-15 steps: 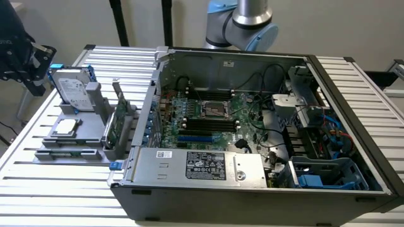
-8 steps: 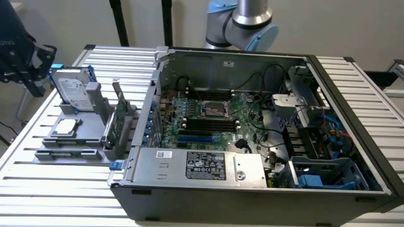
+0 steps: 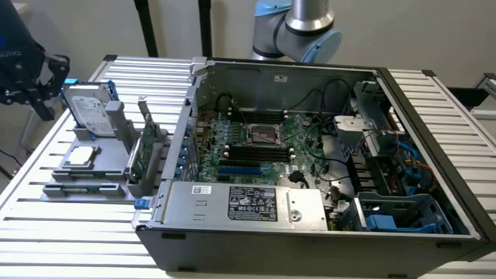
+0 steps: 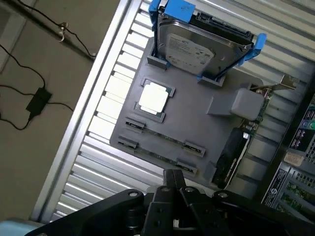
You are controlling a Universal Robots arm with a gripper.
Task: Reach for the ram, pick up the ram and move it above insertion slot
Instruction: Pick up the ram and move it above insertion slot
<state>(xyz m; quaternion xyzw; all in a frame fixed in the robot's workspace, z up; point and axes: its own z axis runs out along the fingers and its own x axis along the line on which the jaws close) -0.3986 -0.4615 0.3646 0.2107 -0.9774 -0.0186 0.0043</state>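
The ram [image 4: 164, 136] is a thin green stick standing on edge between two clips in the grey holder [image 4: 197, 118]. My gripper [image 4: 174, 183] hovers over the holder's near edge, apart from the ram, with its black fingers shut together on nothing. In the exterior view my gripper [image 3: 39, 102] hangs at the far left, above the table's edge beside the holder [image 3: 85, 180]. The black insertion slots [image 3: 259, 153] lie on the motherboard inside the open computer case [image 3: 310, 238], to the exterior view's right of the holder.
The holder also carries a silver hard drive [image 4: 202, 46] in blue brackets, a processor chip [image 4: 155, 97] and an upright green expansion card [image 3: 142, 152]. The case wall [image 3: 182, 133] rises between holder and motherboard. A slatted aluminium table [image 3: 69, 232] lies under everything; cables [image 4: 34, 101] lie on the floor.
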